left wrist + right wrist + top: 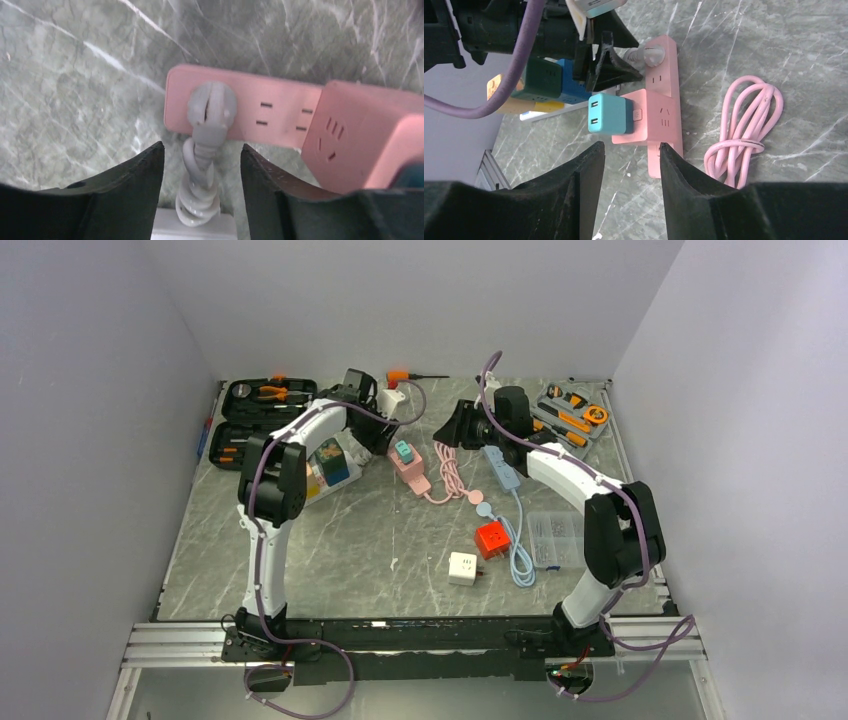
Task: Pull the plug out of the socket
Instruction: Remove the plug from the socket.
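The grey plug (211,102) sits fully seated in the pink power strip (280,112), at its nine o'clock end in the left wrist view, so nothing is pulled yet. The left gripper (202,146) straddles the cord (197,200), jaws open and not touching it. The right gripper (631,145) hangs open over the strip's coiled cord. Gripping and pulling remain.

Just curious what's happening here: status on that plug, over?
Left gripper open, flanking white plug. Plug seated in pink power strip. Right gripper open over strip's coiled cord. Nothing blocking.
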Controlling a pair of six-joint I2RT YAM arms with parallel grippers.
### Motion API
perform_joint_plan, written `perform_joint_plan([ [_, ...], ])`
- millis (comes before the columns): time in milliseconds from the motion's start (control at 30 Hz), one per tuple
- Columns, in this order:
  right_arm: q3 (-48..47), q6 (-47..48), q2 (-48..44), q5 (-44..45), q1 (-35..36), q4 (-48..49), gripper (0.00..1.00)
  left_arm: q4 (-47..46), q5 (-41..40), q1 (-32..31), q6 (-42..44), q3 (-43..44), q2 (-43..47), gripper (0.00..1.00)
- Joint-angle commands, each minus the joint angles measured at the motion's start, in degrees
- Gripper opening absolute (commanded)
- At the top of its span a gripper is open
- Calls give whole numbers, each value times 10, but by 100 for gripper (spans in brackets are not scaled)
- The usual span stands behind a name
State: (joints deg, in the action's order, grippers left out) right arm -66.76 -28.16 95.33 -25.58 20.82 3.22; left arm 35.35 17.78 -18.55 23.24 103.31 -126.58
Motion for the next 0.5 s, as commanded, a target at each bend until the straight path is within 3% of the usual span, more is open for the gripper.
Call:
perform_joint_plan([
  [0, 2, -8, 9, -19, -7, 40, 46, 24, -9, -5, 11, 66, -26, 57],
  [100, 5, -11, 14, -25, -9, 46, 46, 21, -3, -6, 15, 69, -28, 46],
  [167, 5, -11, 20, -27, -10, 50, 45, 21, 0, -6, 18, 69, -28, 34],
  [267, 2, -13, 34, -36, -14, 56, 45, 26, 4, -6, 22, 66, -26, 4],
  [300, -2, -13, 41, -39, -15, 57, 45, 29, 6, -6, 24, 64, -23, 0],
  [467, -32, -11, 85, -59, -16, 57, 45, 10, 15, -6, 38, 12, 27, 0],
])
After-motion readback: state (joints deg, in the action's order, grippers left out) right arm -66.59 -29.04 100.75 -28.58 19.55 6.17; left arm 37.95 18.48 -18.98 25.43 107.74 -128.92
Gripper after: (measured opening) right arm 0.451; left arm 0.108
